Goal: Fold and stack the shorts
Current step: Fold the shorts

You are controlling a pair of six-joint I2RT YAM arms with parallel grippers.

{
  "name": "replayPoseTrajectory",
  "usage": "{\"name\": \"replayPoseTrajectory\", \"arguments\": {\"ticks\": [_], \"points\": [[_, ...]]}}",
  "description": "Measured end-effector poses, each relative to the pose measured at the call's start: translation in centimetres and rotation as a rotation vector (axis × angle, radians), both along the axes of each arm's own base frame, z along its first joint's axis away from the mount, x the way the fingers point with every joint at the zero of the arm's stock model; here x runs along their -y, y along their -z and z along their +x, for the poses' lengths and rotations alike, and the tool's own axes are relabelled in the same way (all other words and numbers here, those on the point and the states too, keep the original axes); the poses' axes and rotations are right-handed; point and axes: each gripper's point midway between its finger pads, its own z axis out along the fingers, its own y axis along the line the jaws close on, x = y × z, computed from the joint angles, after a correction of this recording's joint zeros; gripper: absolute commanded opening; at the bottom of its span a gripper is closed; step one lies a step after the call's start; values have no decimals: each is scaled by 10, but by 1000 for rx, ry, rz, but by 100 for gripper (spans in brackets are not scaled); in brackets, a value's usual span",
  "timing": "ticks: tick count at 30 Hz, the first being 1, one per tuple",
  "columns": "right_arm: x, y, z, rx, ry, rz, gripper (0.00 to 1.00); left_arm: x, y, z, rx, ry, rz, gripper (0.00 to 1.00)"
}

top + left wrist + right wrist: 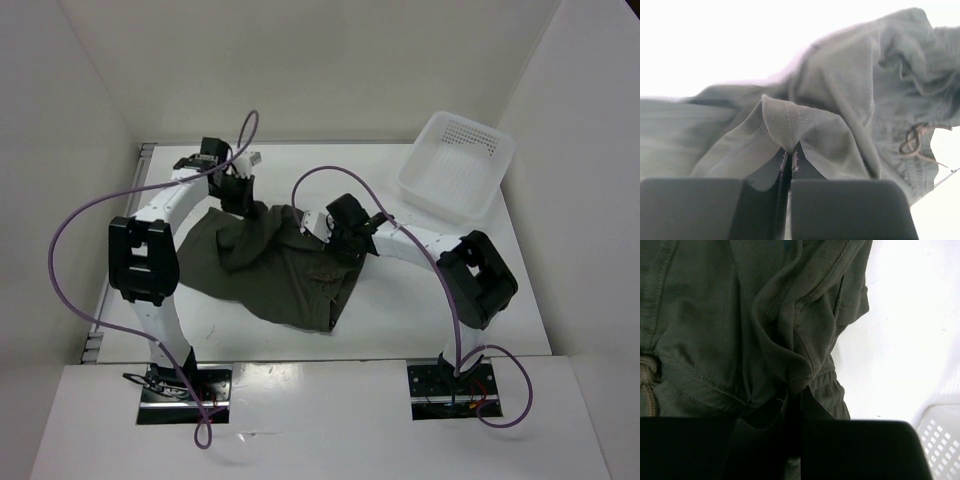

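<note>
Top external view puts the white worktop (400,320) under everything. The dark olive-green soft fabric shorts (280,270) lie rumpled at its middle, between the two arms, not yet folded flat. A white perforated plastic basket (437,200) sits at the far right corner, apart from the cloth. The left end effector (789,155) is closed tight on a stitched hem edge. The right end effector (799,390) is clamped on a bunched fold beside the elastic waistband. Two pinches like these likely serve to lift and spread the garment for a fold. A knotted tan drawstring (912,140) shows at the waist. Both arms cover the cloth beneath them, so which leg each hold belongs to is unclear.
</note>
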Motion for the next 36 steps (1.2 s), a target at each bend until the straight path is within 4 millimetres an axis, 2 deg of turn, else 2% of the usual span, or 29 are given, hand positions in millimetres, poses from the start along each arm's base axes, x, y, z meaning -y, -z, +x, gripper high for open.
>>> {"name": "replayPoseTrajectory", "arguments": {"ticks": [4, 7, 9, 12, 14, 15, 16, 18, 22, 24, 26, 27, 28, 30, 32, 33, 34, 35, 36], "points": [[11, 0, 8, 1, 30, 1, 0, -34, -46, 34, 110, -93, 39, 0], [25, -2, 22, 4, 75, 5, 0, -65, -98, 71, 265, -177, 74, 0], [26, -6, 35, 19, 96, 15, 0, -81, -140, 97, 392, -223, 90, 0], [20, -22, 56, 74, 108, 51, 0, -84, -194, 125, 546, -238, 83, 0], [16, -34, 66, 117, 117, 68, 0, -77, -216, 136, 618, -232, 75, 0], [14, -38, 70, 132, 119, 74, 0, -74, -220, 138, 635, -228, 73, 0], [14, -39, 72, 143, 122, 74, 0, -72, -220, 138, 640, -225, 73, 0], [17, -39, 72, 148, 132, 63, 0, -71, -202, 132, 613, -222, 78, 0], [20, -38, 72, 152, 142, 51, 0, -77, -107, 83, 377, -222, 121, 0], [21, -38, 72, 153, 143, 48, 0, -84, -61, 50, 247, -229, 150, 0], [21, -38, 71, 147, 132, 41, 0, -93, -30, 19, 142, -243, 169, 0], [21, -38, 70, 141, 120, 34, 0, -99, -22, 6, 111, -255, 176, 0], [20, -38, 67, 126, 104, 29, 0, -107, -17, -8, 82, -272, 183, 0], [17, -38, 60, 102, 69, 24, 0, -120, -24, -22, 78, -310, 190, 0], [15, -39, 50, 60, 31, 24, 0, -134, -40, -25, 118, -349, 192, 0], [13, -40, 44, 40, 12, 28, 4, -140, -49, -24, 143, -369, 193, 0], [9, -42, 37, 18, -12, 39, 15, -147, -56, -25, 164, -388, 193, 0], [4, -44, 30, -3, -32, 54, 36, -152, -62, -25, 180, -405, 194, 0], [-1, -47, 22, -26, -50, 72, 64, -156, -64, -26, 189, -415, 195, 0]]}}
